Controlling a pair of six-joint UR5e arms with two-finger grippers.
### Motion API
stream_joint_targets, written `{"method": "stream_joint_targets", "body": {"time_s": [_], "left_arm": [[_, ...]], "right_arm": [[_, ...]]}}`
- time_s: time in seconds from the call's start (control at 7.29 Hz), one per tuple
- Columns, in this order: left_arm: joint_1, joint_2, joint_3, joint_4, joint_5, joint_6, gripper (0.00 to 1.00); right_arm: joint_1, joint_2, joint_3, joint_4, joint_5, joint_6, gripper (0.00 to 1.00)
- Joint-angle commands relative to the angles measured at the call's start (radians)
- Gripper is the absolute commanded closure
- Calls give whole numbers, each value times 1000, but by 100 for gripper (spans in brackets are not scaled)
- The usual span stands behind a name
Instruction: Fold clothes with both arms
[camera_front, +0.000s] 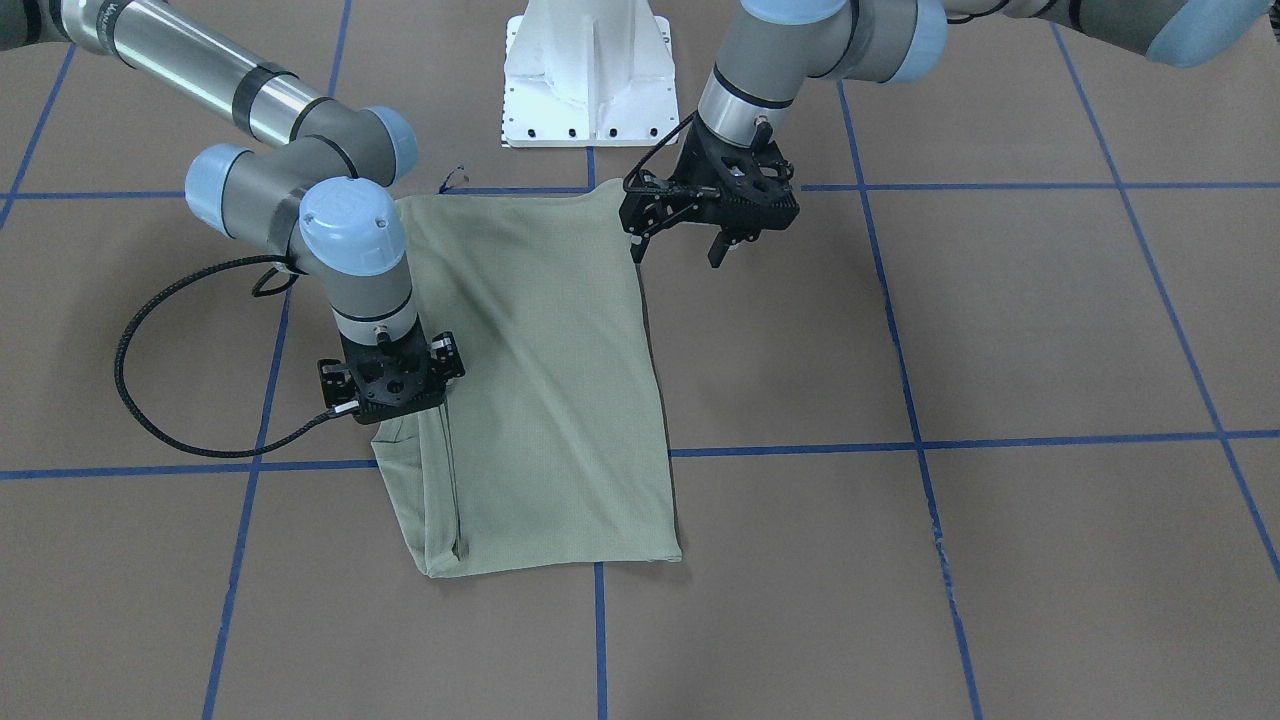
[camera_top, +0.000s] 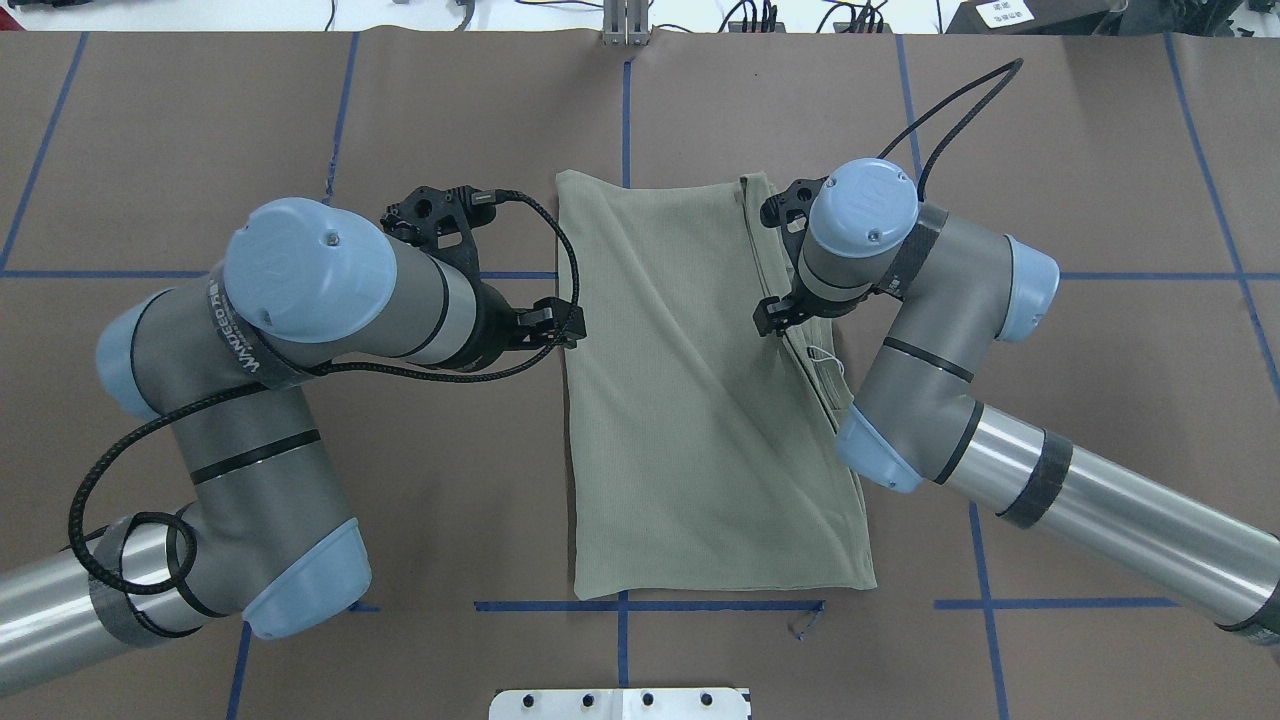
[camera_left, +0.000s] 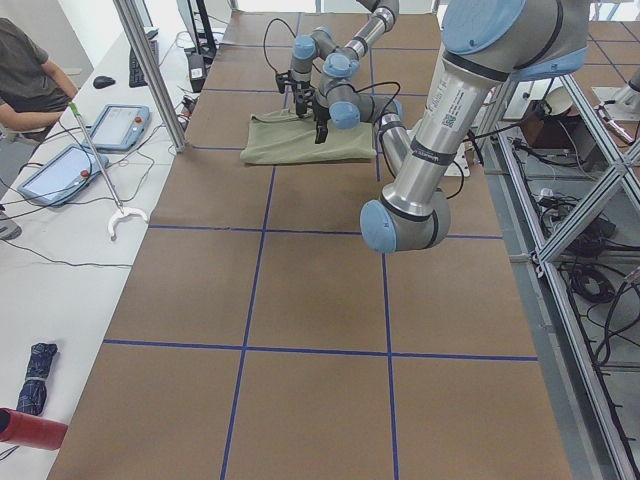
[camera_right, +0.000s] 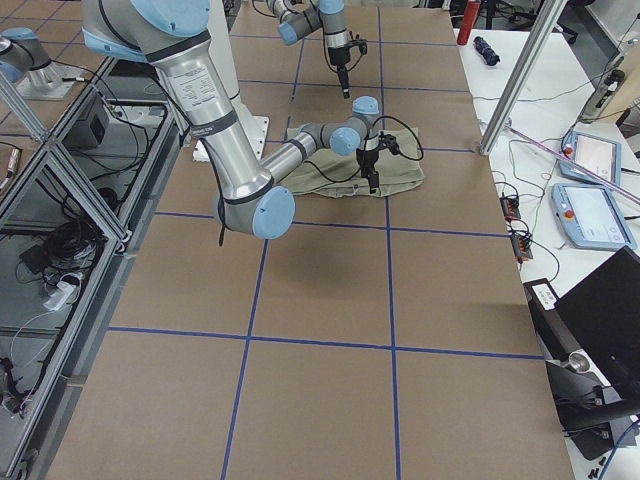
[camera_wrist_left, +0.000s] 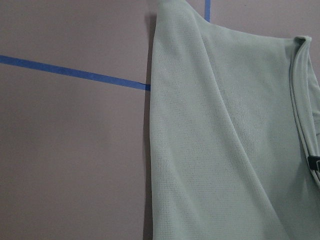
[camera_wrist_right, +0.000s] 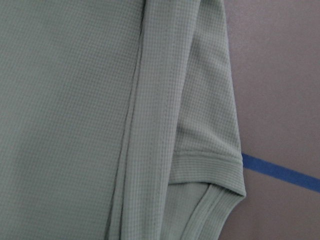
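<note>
Partly | shirt (camera_front: 545, 380) narrowed lengthwise, crosswise folds remain | left fingers (camera_front: 718, 250) spread beside shirt | right arm (camera_front: 352, 228) fingers open over shirt's edge

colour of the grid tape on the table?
Blue tape; clearest in the overhead exterior view.

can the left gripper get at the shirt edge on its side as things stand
Probably yes: the left gripper hangs open just beside that edge of the shirt, nothing lies between, and the right gripper is over the opposite edge.
</note>
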Motion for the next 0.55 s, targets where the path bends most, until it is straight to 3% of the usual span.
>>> {"method": "stream_joint_targets", "body": {"time_s": [0.0,0.41], "left_arm": [[0,2,2,0,0,1,0],[0,2,2,0,-2,1,0]], "right_arm": [[-2,-1,1,0,43,1,0],[-13,-14,0,-1,45,0,0]]}}
